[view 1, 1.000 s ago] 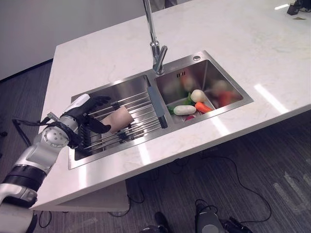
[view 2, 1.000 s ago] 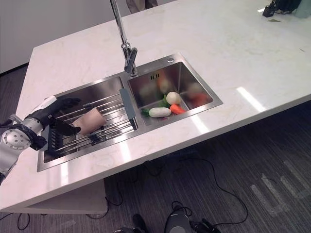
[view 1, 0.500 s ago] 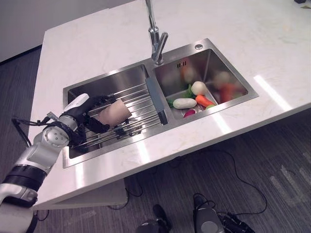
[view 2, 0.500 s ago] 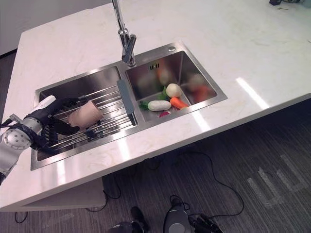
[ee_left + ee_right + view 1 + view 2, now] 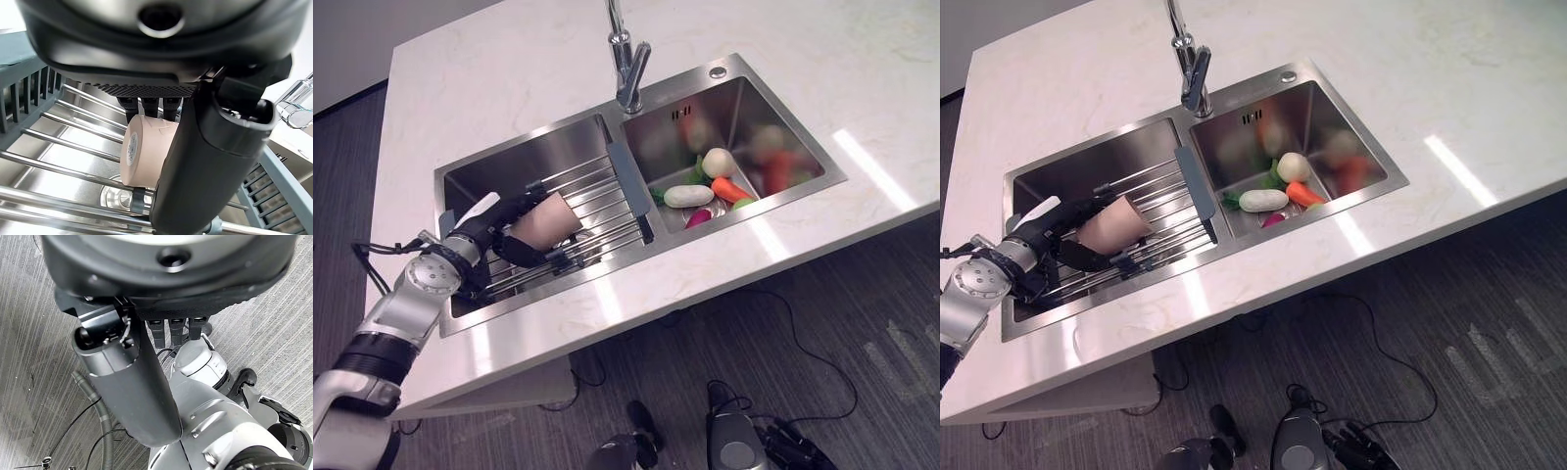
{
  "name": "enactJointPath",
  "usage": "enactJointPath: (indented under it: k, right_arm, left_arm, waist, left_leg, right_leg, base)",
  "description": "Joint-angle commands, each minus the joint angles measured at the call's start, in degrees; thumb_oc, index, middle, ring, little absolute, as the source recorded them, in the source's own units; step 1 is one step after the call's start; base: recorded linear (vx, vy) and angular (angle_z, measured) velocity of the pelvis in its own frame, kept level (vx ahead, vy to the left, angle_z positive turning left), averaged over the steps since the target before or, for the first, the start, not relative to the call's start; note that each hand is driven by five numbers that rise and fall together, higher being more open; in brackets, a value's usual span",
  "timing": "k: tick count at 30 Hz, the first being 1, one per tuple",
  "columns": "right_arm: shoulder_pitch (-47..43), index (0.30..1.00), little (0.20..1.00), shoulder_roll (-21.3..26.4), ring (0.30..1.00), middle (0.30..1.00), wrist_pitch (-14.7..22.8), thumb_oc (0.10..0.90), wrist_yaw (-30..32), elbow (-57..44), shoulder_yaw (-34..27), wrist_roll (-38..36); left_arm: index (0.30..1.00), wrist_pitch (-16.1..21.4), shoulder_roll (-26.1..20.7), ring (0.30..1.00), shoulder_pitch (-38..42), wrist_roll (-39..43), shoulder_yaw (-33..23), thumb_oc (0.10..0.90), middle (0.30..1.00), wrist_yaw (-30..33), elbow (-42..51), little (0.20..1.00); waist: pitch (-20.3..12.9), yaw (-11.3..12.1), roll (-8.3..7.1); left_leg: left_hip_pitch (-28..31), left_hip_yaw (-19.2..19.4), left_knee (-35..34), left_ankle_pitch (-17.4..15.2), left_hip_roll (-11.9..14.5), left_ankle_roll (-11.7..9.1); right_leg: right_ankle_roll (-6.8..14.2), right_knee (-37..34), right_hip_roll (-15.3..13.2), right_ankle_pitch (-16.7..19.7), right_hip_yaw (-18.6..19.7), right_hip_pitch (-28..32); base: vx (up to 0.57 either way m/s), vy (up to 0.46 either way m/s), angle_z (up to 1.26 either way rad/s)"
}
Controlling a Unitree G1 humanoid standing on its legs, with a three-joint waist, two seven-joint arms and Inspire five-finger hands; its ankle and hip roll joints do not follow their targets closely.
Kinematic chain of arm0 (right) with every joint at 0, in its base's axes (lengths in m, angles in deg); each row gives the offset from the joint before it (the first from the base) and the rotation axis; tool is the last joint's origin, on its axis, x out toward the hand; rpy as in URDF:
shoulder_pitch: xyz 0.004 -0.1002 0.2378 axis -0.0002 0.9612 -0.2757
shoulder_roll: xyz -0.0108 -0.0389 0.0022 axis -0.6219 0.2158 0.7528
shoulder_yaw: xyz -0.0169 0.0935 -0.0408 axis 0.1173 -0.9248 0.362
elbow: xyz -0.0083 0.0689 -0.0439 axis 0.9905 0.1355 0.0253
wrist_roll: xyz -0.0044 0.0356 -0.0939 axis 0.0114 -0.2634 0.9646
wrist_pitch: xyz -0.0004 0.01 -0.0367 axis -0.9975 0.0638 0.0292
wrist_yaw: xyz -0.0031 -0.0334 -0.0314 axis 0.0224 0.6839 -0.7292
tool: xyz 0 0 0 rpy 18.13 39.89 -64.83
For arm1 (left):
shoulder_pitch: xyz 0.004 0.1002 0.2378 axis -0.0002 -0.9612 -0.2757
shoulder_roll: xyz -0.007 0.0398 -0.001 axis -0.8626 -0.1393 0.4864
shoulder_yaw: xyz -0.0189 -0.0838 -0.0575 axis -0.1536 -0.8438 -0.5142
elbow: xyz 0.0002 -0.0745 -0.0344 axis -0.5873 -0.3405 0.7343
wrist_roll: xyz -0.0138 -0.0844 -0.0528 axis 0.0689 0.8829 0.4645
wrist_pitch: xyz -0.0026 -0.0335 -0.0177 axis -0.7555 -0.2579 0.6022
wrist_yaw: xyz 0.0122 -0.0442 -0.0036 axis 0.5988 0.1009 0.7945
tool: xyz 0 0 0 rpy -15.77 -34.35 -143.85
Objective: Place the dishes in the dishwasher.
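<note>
A beige cup (image 5: 546, 220) lies tilted on the wire drying rack (image 5: 597, 211) across the left basin of the steel sink (image 5: 499, 171). My left hand (image 5: 492, 233) is round the cup from its left side, fingers over the top and thumb underneath. In the left wrist view the cup (image 5: 146, 149) shows past the thumb (image 5: 210, 161), its base turned toward the camera, with the rack's bars under it. My right hand (image 5: 166, 284) hangs above the grey floor, fingers relaxed and holding nothing.
The tap (image 5: 628, 59) stands behind the divider between the basins. The right basin (image 5: 783, 127) holds vegetables: a white radish (image 5: 688, 196), a carrot (image 5: 732, 189), a pale round one (image 5: 719, 162). The rack's grey end bar (image 5: 628, 191) runs along the divider. White countertop (image 5: 509, 69) surrounds the sink.
The camera has shifted, so the whole scene sits differently. My left hand has turned a little round the cup, and the cup now sits more tilted in its grasp.
</note>
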Motion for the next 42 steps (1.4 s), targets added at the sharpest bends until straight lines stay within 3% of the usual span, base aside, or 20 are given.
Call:
enactJointPath:
  k: [1, 7, 17, 20, 26, 27, 28, 36, 42]
  right_arm:
    - [2.46, 0.9, 0.9, 0.8, 0.9, 0.9, 0.11, 0.8, -1.48, -3.13, 1.23, -0.4]
    - [2.38, 0.9, 0.9, 1.63, 0.9, 0.9, -0.18, 0.8, -2.24, -3.6, 1.25, 0.41]
    - [1.97, 0.9, 0.9, 2.42, 0.9, 0.9, -0.72, 0.8, -2.06, -5.46, 2.2, -0.72]
    - [1.47, 0.9, 0.9, 2.85, 0.9, 0.9, 0.83, 0.8, -1.81, -6.48, 3.56, 2.89]
    - [0.99, 0.9, 0.9, 3.31, 0.9, 0.9, 0.22, 0.8, -1.24, -7.93, 4.85, 1.0]
    - [1.0, 0.9, 0.9, 3.33, 0.9, 0.9, 0.03, 0.8, -1.14, -8.24, 4.87, 0.62]
    - [1.05, 0.9, 0.9, 3.3, 0.9, 0.9, -0.07, 0.8, -1.08, -8.39, 4.84, 0.37]
    - [1.37, 0.9, 0.9, 2.93, 0.9, 0.9, 0.09, 0.8, -1.69, -7.33, 3.57, 0.0]
    - [1.83, 0.9, 0.9, 2.69, 0.9, 0.9, -0.1, 0.8, -1.77, -6.47, 2.84, -0.75]
  left_arm:
    - [0.9, 1.9, -0.53, 0.9, 3.49, 0.22, -6.76, 0.8, 0.9, 2.17, 0.87, 0.9]
    - [0.9, 2.44, -2.18, 0.9, 3.16, -8.09, -6.4, 0.8, 0.9, 6.69, -0.87, 0.9]
    - [0.9, 1.24, -1.71, 0.9, 6.04, -9.85, -5.08, 0.8, 0.9, 10.83, -3.45, 0.9]
    - [0.9, 0.36, -2.3, 0.9, 7.84, -11.77, -3.77, 0.8, 0.9, 12.96, -4.74, 0.9]
    - [0.9, 0.38, -2.29, 0.9, 10.41, -10.86, -2.15, 0.8, 0.9, 12.29, -6.48, 0.9]
    - [0.759, 0.24, -2.28, 0.759, 10.83, -11.01, -1.81, 0.706, 0.759, 11.86, -6.6, 0.759]
    - [0.3, 0.25, -2.27, 0.3, 11.05, -11.45, -1.62, 0.4, 0.3, 11.14, -6.47, 0.3]
    - [0.3, 3.32, -2.37, 0.3, 10.32, -10.33, -1.05, 0.4, 0.3, 10.74, -4.0, 0.3]
    - [0.3, 2.84, -3.76, 0.3, 9.5, -11.08, -1.31, 0.4, 0.3, 10.04, -0.35, 0.3]
  waist:
    - [-2.34, -1.39, 0.41]
    - [-1.26, -1.71, 0.84]
    - [1.46, -2.67, 0.78]
    - [2.66, -2.98, 0.69]
    - [3.96, -3.31, 0.38]
    - [4.13, -3.39, 0.36]
    - [4.17, -3.4, 0.37]
    - [3.66, -3.41, 0.67]
    - [2.56, -3.13, 1.08]
  left_leg:
    - [-2.27, -4.83, 9.91, -10.06, -0.59, -1.08]
    - [-2.85, -4.82, 9.91, -9.82, -0.79, -1.22]
    - [-4.61, -4.44, 9.91, -9.15, -0.45, -1.42]
    - [-5.38, -4.4, 9.91, -8.81, -0.23, -1.57]
    - [-6.19, -4.31, 9.91, -8.44, 0.24, -1.85]
    - [-6.27, -4.33, 9.91, -8.42, 0.31, -1.9]
    - [-6.28, -4.34, 9.91, -8.4, 0.34, -1.92]
    - [-5.64, -4.01, 9.91, -8.28, 0.54, -2.17]
    - [-5.04, -3.5, 9.91, -8.29, 0.8, -2.41]
  right_leg:
    - [5.09, 0.18, -1.25, -1.25, -0.18, -0.87]
    - [5.13, 0.18, -1.38, -0.99, 0.04, -1.54]
    - [5.02, 0.18, -1.33, -0.34, 0.53, -3.65]
    - [4.96, 0.18, -1.18, 0.04, 0.85, -4.64]
    - [4.94, 0.18, -1.03, 0.34, 0.92, -5.64]
    - [4.95, 0.18, -1.01, 0.38, 0.91, -5.76]
    - [4.96, 0.18, -1.0, 0.39, 0.87, -5.78]
    - [4.96, 0.18, -1.19, 0.26, 0.39, -5.12]
    - [4.99, 0.18, -1.58, -0.04, -0.46, -4.25]
  base:
    - [0.0, 0.036, -0.02]
    - [0.0, 0.0, 0.0]
    - [-0.03, -0.004, -0.06]
    - [-0.05, -0.015, -0.02]
    - [-0.04, -0.026, -0.01]
    - [-0.04, -0.016, 0.01]
    - [0.0, 0.0, 0.0]
    - [0.0, 0.0, 0.0]
    - [0.0, 0.003, 0.02]
